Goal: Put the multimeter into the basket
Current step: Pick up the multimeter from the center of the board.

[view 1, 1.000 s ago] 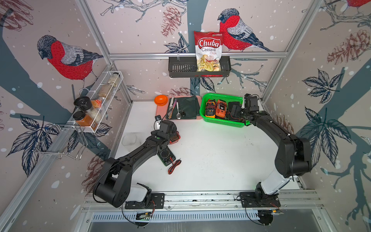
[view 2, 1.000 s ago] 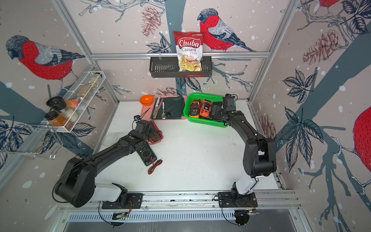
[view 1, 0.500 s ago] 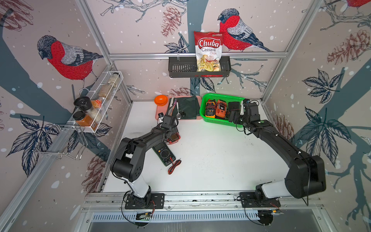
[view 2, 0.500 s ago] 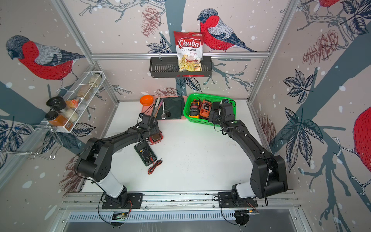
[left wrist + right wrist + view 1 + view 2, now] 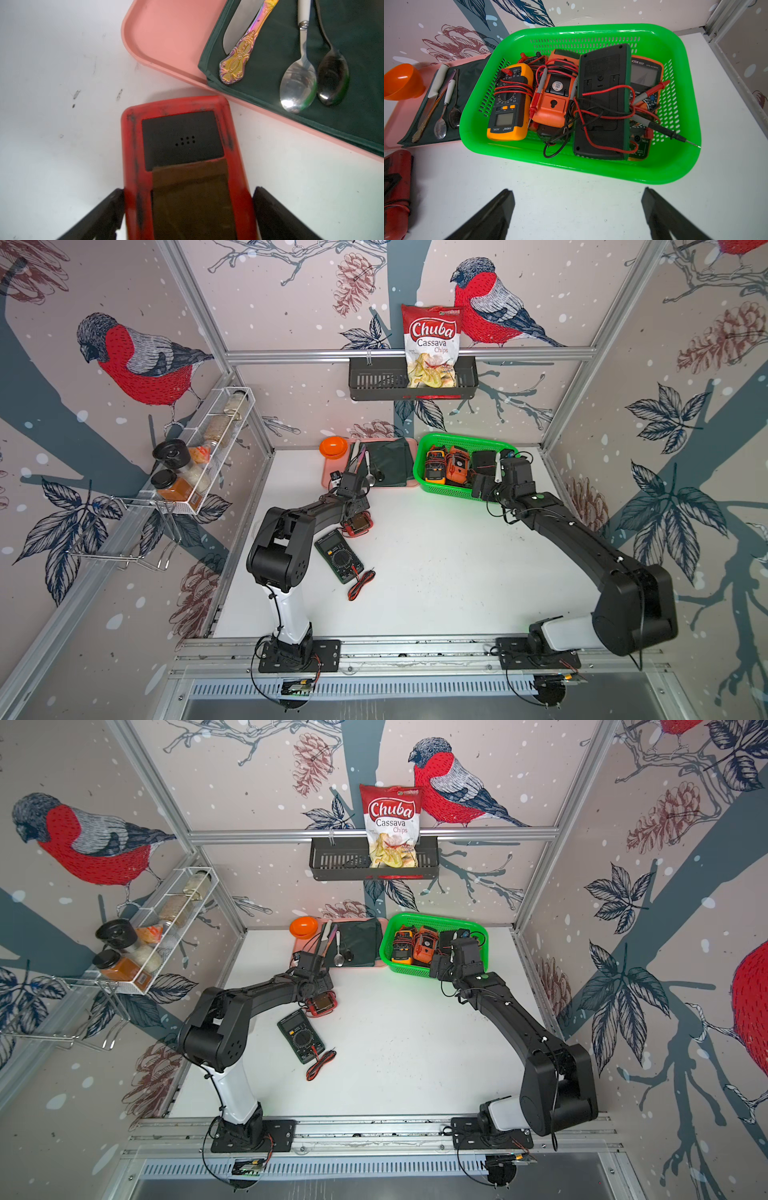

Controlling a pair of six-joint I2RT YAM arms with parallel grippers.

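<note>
The green basket (image 5: 457,438) (image 5: 432,917) (image 5: 591,172) stands at the back right and holds several multimeters wrapped in red and black leads. A red multimeter (image 5: 360,525) (image 5: 322,1004) (image 5: 182,145) lies face down on the white table next to the pink tray. My left gripper (image 5: 188,192) is open and straddles it, one finger on each long side. A dark green multimeter (image 5: 338,556) (image 5: 301,1036) with its leads lies nearer the front. My right gripper (image 5: 577,192) (image 5: 484,487) is open and empty, over bare table at the basket's front edge.
The pink tray (image 5: 332,475) (image 5: 166,31) carries a dark green cloth, a knife and spoons. An orange bowl (image 5: 333,446) sits at its back corner. A black wall rack (image 5: 374,381) holds a chips bag. A white wire rack (image 5: 208,456) with spice jars hangs on the left wall.
My right gripper has drawn back from above the basket to the table in front of it. My left arm has come down, its gripper shifting slightly toward the tray over the red multimeter.
</note>
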